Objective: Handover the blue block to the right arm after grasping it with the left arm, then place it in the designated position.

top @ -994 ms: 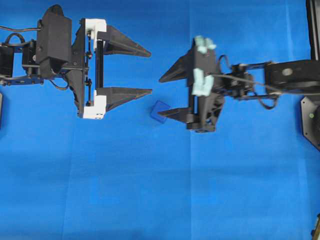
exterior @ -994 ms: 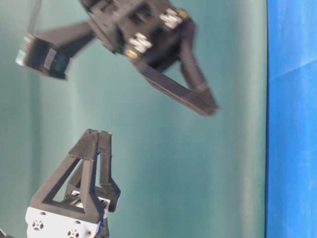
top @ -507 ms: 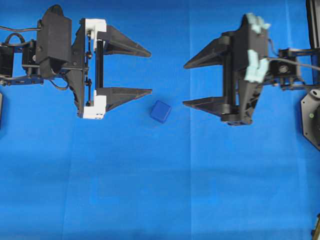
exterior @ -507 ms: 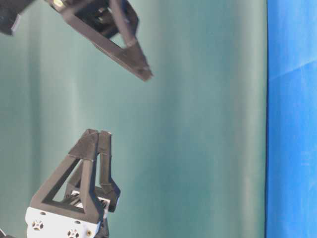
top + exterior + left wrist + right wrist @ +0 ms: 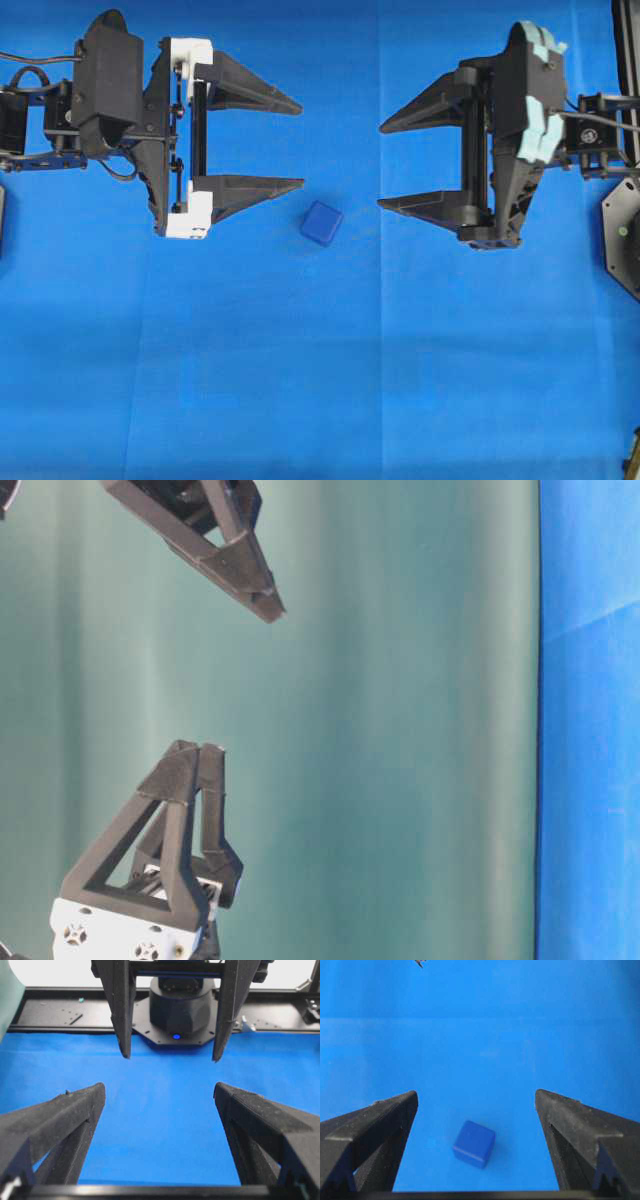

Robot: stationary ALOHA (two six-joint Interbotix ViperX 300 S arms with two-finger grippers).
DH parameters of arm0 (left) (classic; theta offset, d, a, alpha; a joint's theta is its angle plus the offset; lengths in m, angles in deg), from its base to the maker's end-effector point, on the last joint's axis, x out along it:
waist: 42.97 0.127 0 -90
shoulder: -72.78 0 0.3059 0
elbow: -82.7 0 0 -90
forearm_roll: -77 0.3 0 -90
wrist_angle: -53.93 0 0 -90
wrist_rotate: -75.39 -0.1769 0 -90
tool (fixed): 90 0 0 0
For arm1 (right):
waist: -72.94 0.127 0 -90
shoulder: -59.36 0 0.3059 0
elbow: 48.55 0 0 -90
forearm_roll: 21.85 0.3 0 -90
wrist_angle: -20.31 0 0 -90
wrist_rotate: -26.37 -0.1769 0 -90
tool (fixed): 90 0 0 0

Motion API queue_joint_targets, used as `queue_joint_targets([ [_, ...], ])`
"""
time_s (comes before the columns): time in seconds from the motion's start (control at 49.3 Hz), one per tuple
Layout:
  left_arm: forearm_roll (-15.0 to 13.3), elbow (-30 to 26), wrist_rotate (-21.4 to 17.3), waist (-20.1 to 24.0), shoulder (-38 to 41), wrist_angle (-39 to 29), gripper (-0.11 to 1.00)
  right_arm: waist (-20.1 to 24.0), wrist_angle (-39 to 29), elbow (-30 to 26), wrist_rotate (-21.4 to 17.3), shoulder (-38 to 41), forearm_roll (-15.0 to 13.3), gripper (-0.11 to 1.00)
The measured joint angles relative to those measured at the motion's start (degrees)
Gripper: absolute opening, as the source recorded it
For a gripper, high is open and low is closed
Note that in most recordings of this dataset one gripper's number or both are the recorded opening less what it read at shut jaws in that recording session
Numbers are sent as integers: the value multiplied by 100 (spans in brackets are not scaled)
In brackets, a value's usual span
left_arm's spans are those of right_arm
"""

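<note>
Blue cloth (image 5: 320, 380) covers the whole worktop, creased faintly into large squares, and a dull green backdrop (image 5: 400, 780) fills most of the table-level view.

On the cloth lies the blue block (image 5: 322, 222), a small dark-blue cube with rounded edges, resting flat and free of both arms. In the overhead view it sits between the two arms, just past and slightly below the tip of the lower finger of the left end effector (image 5: 295, 143), and well apart from the right end effector (image 5: 385, 166).

Both end effectors point toward each other across the middle of the worktop. Left one: its black fingers stand spread wide, mounted on white plastic pieces (image 5: 188, 215), and nothing is between them. Its wrist camera shows only bare cloth between its fingers, with the right arm's hanging fingers (image 5: 123, 1020) and black base (image 5: 182, 1007) facing it beyond.

Right one: also spread wide and empty, with pale green pieces (image 5: 545, 85) on its body. From its wrist camera the block (image 5: 474, 1143) shows low in the gap between its two fingers, nearer the left-hand finger, touching neither.

At table level, both end effectors hang clear of the cloth.
</note>
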Motion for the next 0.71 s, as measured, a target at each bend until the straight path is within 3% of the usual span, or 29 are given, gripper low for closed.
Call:
queue_joint_targets([
  [0.406, 9, 0, 0, -18, 0, -9, 93, -141, 1292, 861, 9, -703, -264, 90],
  [0.71, 0, 0, 0, -26, 0, -9, 93, -167, 1591, 1020, 18, -800, -264, 90],
])
